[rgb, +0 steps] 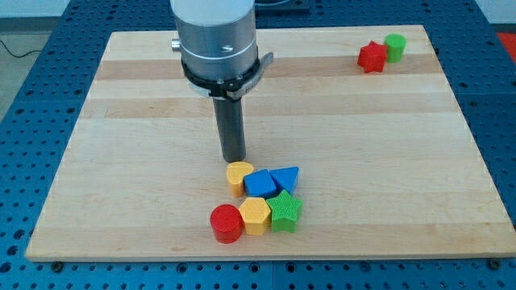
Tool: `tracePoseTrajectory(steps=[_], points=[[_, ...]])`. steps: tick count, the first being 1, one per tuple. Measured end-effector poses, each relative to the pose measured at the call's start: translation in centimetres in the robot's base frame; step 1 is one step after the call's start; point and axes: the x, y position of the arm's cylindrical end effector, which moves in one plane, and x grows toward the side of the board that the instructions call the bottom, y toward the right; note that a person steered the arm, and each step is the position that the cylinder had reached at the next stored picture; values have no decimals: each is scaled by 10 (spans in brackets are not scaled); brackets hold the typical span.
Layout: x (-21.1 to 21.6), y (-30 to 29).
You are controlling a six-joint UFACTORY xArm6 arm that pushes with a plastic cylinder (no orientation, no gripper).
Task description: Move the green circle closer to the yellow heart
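Note:
The green circle (395, 46) stands near the board's top right corner, touching a red star-shaped block (372, 57) on its left. The yellow heart (239, 175) lies at the lower middle, at the top left of a cluster of blocks. My tip (234, 159) rests on the board just above the yellow heart, almost touching it, and far to the left of and below the green circle.
The cluster holds a blue block (260, 183), a blue triangle (285, 177), a yellow hexagon (255, 214), a green star (285, 211) and a red cylinder (226, 223). The wooden board (121, 161) lies on a blue table.

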Motion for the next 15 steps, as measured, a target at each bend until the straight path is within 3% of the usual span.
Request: tracePoseTrajectory(steps=[2,3,4,6,7,8,9,10,12,14,15], points=[[21,0],[-1,0],[-34,38],[-72,219],[-119,298],[-190,339],[-235,326],[-237,261],[-174,124],[-186,111],[-161,70]])
